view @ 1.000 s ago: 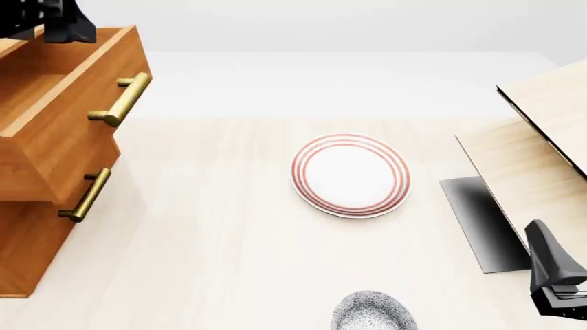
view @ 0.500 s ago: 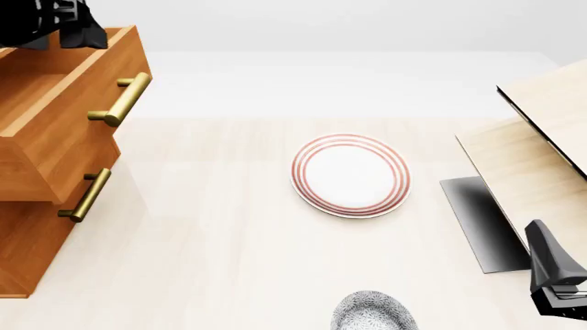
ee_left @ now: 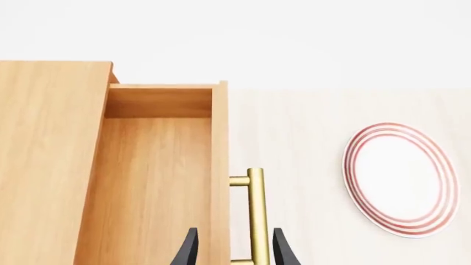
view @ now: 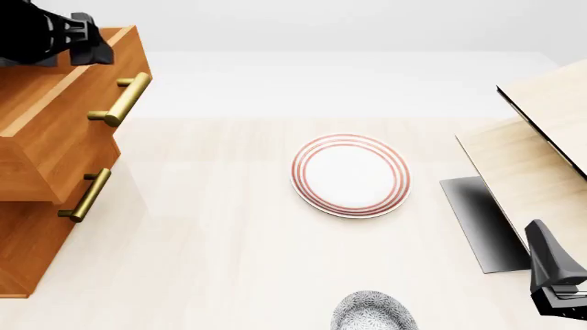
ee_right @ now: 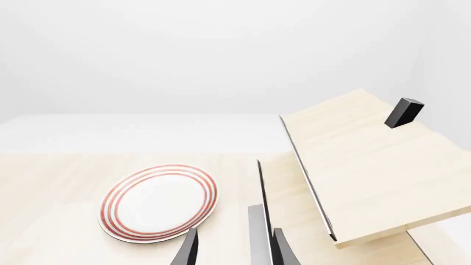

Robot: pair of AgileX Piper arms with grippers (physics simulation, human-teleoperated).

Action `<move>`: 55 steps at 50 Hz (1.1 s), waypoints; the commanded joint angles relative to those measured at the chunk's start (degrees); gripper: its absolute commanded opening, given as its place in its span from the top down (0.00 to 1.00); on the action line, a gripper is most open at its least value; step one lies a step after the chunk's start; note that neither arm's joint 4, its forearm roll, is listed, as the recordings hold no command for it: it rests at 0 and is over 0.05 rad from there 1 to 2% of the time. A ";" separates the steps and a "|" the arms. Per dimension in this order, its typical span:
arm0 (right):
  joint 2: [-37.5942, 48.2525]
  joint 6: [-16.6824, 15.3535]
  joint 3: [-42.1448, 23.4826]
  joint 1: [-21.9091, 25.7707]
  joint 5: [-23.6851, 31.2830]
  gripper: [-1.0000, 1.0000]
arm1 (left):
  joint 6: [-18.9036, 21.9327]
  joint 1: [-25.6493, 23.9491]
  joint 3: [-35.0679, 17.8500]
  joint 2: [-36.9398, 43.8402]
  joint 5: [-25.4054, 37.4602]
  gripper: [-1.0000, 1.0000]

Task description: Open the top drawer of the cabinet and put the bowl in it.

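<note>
Over at the cabinet (view: 41, 206) the top drawer (view: 55, 117) sits pulled out, left gripper (ee_left: 234, 247) spread above its handle (view: 121, 98), so lift clear and let the spread right gripper (ee_right: 234, 245) fetch the bowl (view: 372, 313) at the table's near edge.

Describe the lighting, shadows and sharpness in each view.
Front view: flat, even light, sharp everywhere, a dark shadow under the pale unit. Left wrist view: crisp, drawer evenly lit, a streak of glare along its handle. Right wrist view: sharp, plate barely shadowed.
</note>
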 commanded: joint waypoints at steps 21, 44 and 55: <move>-0.49 0.00 0.07 0.00 0.41 0.00 | -0.37 -0.37 4.16 1.65 -4.68 0.00; -0.48 0.04 0.07 -0.01 0.41 0.00 | -0.98 -0.82 5.78 2.06 -5.99 0.00; -0.46 0.02 0.07 0.01 0.40 0.00 | -0.97 -1.74 6.12 2.50 -6.28 0.00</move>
